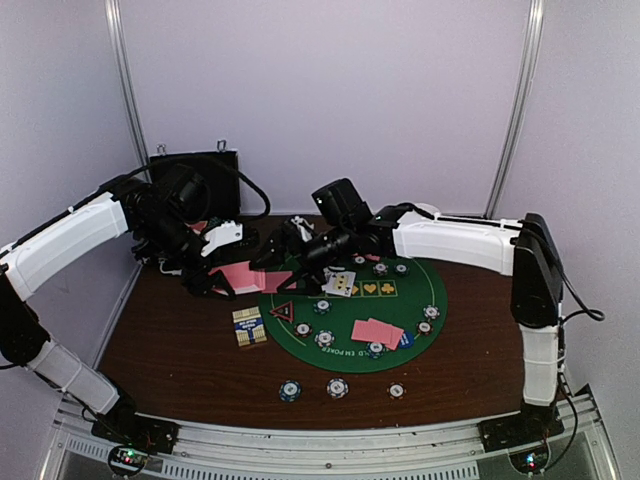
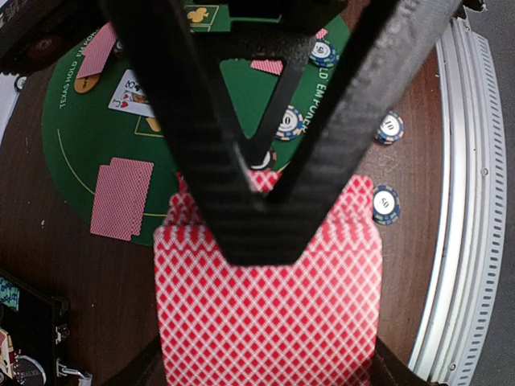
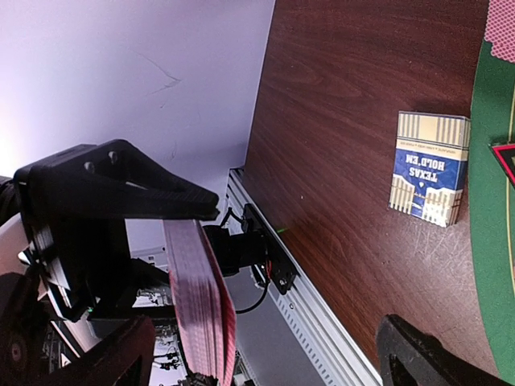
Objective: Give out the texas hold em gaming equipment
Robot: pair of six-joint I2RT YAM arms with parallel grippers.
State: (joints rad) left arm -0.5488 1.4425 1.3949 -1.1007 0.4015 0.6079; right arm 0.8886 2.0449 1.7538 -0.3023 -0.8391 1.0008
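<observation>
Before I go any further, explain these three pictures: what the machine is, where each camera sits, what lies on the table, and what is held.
Two robot arms are bolted at the near edge of the table. The wide picture looks down from above and behind them; the other two come from a camera on each wrist. On it lie a green poker mat, striped chips, face-down pink-backed cards, a red-black triangle marker and a card box. The left end effector is shut on a deck of cards, seen edge-on in the right wrist picture. The right end effector is open, gripping nothing.
</observation>
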